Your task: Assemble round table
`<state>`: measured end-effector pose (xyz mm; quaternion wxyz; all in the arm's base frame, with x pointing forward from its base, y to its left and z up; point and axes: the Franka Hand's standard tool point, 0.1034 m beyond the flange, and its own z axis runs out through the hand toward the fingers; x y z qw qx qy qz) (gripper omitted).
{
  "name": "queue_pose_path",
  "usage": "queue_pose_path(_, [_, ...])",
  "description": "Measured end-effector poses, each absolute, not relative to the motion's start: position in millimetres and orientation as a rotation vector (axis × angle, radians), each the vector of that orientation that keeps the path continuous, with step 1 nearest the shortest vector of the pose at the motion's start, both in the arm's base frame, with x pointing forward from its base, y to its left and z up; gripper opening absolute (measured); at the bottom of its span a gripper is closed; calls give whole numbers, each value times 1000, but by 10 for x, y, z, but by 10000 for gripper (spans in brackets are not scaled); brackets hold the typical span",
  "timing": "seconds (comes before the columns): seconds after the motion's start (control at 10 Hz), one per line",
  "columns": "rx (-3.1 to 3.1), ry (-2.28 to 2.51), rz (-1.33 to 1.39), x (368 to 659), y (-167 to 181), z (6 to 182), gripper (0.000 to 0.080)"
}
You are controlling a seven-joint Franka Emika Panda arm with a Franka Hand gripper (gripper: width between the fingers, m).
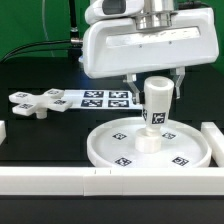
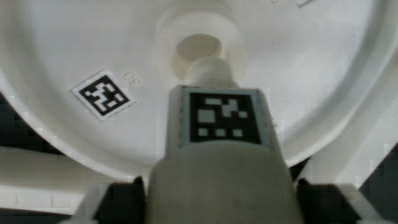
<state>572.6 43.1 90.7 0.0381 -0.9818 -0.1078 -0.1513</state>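
Note:
The large rimmed white disc (image 1: 150, 145) lies flat on the black table, with square tags on its floor and a central hub (image 2: 198, 48). The short white cylinder (image 1: 156, 110) stands upright over the hub, tag facing the camera. It fills the lower middle of the wrist view (image 2: 221, 150), its far end close to the hub. My gripper (image 1: 155, 85) hangs straight above the disc with both fingers against the cylinder's top sides; it is shut on the cylinder. The cross-shaped piece (image 1: 38, 101) lies on the table at the exterior view's left.
The marker board (image 1: 100, 98) lies flat behind the disc. Long white bars frame the area: one along the front (image 1: 90, 181), one at the exterior view's right (image 1: 213, 138), a stub at the left (image 1: 3, 130). Green backdrop and cables behind.

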Motion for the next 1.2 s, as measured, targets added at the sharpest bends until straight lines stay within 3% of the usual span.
queue_pose_path(0.9, [-3019,-314,-451,5658,327,880,407])
queue_pose_path(1.2, [-3020,-313,-444,5627,357,781,409])
